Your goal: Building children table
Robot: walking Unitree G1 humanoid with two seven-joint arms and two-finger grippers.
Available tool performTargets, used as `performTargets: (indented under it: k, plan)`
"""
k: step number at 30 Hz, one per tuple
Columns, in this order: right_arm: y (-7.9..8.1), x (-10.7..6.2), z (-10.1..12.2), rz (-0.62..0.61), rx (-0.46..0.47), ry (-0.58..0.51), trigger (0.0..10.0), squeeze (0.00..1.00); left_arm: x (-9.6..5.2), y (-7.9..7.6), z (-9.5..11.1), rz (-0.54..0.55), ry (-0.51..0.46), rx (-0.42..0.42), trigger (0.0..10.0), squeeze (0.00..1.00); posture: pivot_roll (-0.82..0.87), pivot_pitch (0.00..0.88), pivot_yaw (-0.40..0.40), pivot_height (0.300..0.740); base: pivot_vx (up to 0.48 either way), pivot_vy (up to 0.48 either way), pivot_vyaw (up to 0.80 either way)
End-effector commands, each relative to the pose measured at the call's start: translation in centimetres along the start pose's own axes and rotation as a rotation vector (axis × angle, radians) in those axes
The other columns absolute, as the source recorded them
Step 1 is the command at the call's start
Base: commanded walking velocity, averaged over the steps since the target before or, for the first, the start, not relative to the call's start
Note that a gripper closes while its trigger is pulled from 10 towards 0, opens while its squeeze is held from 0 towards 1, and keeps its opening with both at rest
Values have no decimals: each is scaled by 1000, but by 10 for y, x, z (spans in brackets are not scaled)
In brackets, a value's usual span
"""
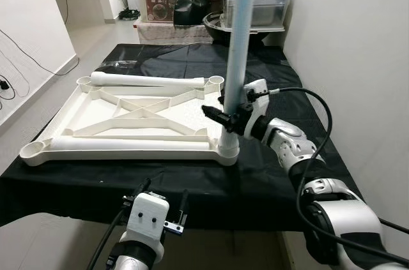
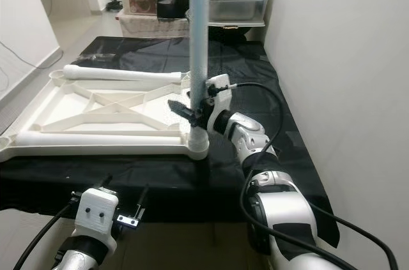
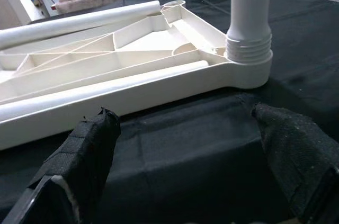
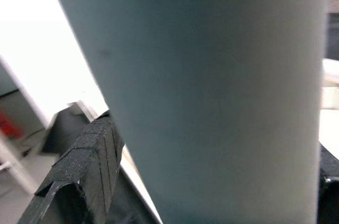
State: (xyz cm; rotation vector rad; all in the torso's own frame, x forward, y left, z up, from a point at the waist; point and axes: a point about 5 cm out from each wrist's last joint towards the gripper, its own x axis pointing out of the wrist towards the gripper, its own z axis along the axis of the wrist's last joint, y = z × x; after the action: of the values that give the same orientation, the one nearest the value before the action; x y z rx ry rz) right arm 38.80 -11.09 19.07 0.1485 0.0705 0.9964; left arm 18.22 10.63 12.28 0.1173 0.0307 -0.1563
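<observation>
Grey-blue table leg (image 4: 212, 97) fills frame (very close); black tool finger (image 4: 87, 166) alongside.

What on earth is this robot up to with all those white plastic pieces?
It is putting together a small table. The tabletop lies upside down on a black cloth. The right pincer grips one leg standing upright in a near corner socket. Two loose legs lie on the tabletop. The left pincer hangs open, low at the near edge, holding nothing.

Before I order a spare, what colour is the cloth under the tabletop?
Black cloth, plain; clearest in the left eye view.
</observation>
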Motion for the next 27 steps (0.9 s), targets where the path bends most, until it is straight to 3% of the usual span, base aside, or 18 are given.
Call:
performTargets:
  k: [1,7,8,10,11,16,19,20,21,22,23,25,26,27]
  plan:
    - [14,13,-2,136,-25,71,10000,0,-3,0,-1,7,18,-7,10000,0,143,40,-17,740,0,0,0]
    - [19,18,-3,214,-62,118,10000,0,-5,-1,-1,-2,23,-7,10000,0,146,45,-19,740,0,0,0]
    - [22,20,-2,248,-62,118,5412,0,-6,-2,-1,-5,24,-5,10000,0,150,43,-17,740,0,0,0]
    - [22,20,-2,248,-62,118,5412,0,-6,-2,-1,-5,24,-5,10000,0,150,43,-17,740,0,0,0]
    - [25,23,-2,279,-61,115,0,0,-7,-2,-2,-6,26,-4,10000,0,153,42,-17,740,0,0,0]
    - [31,28,0,313,-65,100,0,0,-8,-2,-3,-11,28,-2,10000,0,155,30,-14,740,0,0,0]
    - [28,30,-2,228,-60,82,0,0,-7,-2,-4,-15,29,0,10000,0,149,23,-9,740,0,0,0]
    - [24,31,-2,139,-64,66,0,0,-6,-2,-4,-16,28,1,10000,0,143,15,-13,740,0,0,0]
    - [24,31,-2,139,-64,66,0,0,-6,-2,-4,-16,28,1,10000,0,143,15,-13,740,0,0,0]
    - [18,31,-3,21,-67,41,0,0,-5,-2,-5,-17,26,3,10000,0,130,3,-11,740,0,0,0]
    - [18,31,-3,21,-67,41,0,0,-5,-2,-5,-17,26,3,10000,0,130,3,-11,740,0,0,0]
    - [5,26,-3,-240,-127,8,0,0,-2,-1,-6,-18,21,6,10000,0,120,0,-8,740,0,0,0]
    - [5,26,-3,-240,-127,8,0,0,-2,-1,-6,-18,21,6,10000,0,120,0,-8,740,0,0,0]
    - [-5,19,-6,-407,-145,3,0,0,0,-1,-5,-17,15,8,10000,0,108,0,-2,740,0,0,0]
